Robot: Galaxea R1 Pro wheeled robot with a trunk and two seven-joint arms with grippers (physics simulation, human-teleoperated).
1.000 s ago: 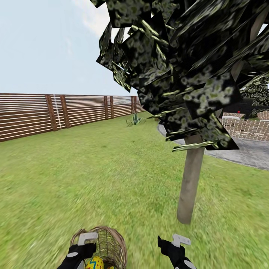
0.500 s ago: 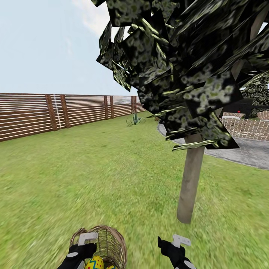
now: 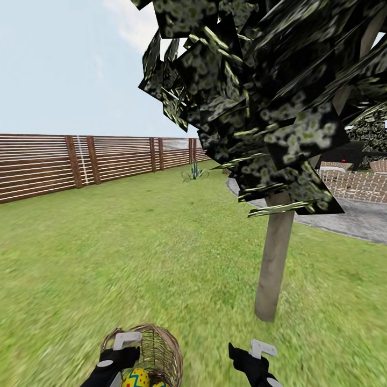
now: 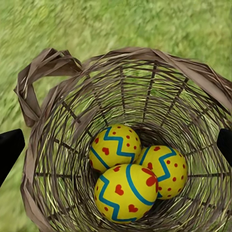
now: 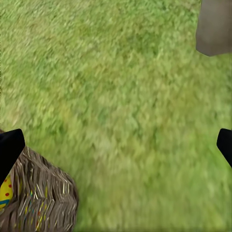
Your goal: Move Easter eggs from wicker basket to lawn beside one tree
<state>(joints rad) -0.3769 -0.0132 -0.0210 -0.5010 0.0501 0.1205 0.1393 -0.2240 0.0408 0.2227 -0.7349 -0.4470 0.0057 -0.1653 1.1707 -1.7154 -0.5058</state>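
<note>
The lawn (image 3: 134, 242) stretches to the fence (image 3: 80, 161); the tree (image 3: 274, 258) stands at one o'clock. The wicker basket (image 3: 158, 355) sits at six o'clock, three Easter eggs (image 4: 128, 181) inside. The left gripper (image 4: 116, 145) hangs spread wide over the basket, empty. The right gripper (image 5: 116, 145) is wide apart, empty, above grass.

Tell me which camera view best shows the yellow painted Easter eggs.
The left wrist view: it looks straight into the brown wicker basket, showing all three yellow painted Easter eggs bunched together. The head view catches parts of two eggs; the right wrist view only a yellow sliver.
</note>
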